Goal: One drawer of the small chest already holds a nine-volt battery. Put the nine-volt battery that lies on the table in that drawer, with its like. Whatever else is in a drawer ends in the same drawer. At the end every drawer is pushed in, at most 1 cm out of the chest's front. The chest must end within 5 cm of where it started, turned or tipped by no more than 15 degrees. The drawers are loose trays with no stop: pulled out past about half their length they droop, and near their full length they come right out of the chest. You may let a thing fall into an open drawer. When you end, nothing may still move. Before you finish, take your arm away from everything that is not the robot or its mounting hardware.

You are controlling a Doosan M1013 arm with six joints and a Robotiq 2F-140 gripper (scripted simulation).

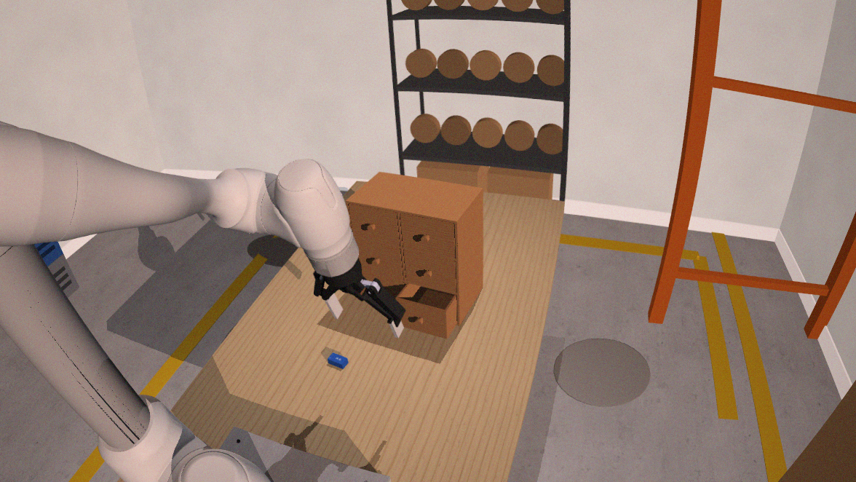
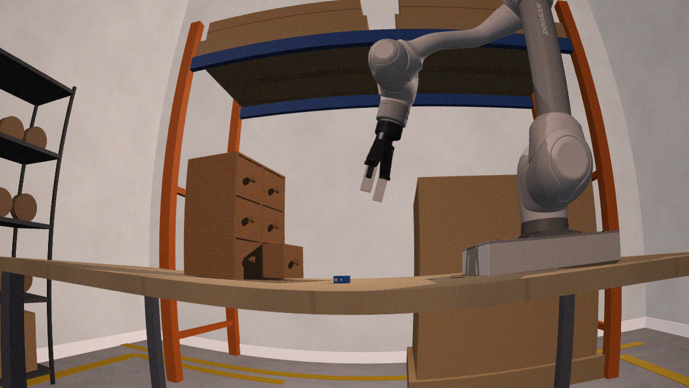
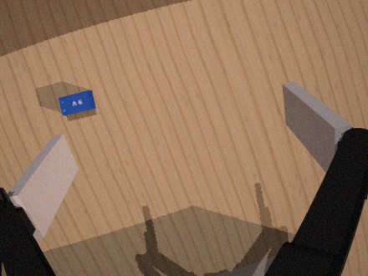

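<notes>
A small blue nine-volt battery (image 1: 338,360) lies flat on the wooden table top, in front of the chest. It also shows in the side view (image 2: 341,279) and at the upper left of the wrist view (image 3: 77,103). The brown chest (image 1: 415,242) has six drawers. Its bottom right drawer (image 1: 427,309) is pulled partly out; the others are in. I cannot see inside the open drawer. My gripper (image 1: 365,318) (image 2: 375,187) (image 3: 174,128) is open and empty, well above the table, on my base's side of the battery.
The robot's grey base (image 2: 539,252) stands on the table's near end. A black shelf rack with brown rolls (image 1: 479,77) and orange racking (image 1: 707,155) stand off the table. A large cardboard box (image 2: 463,269) stands behind the table.
</notes>
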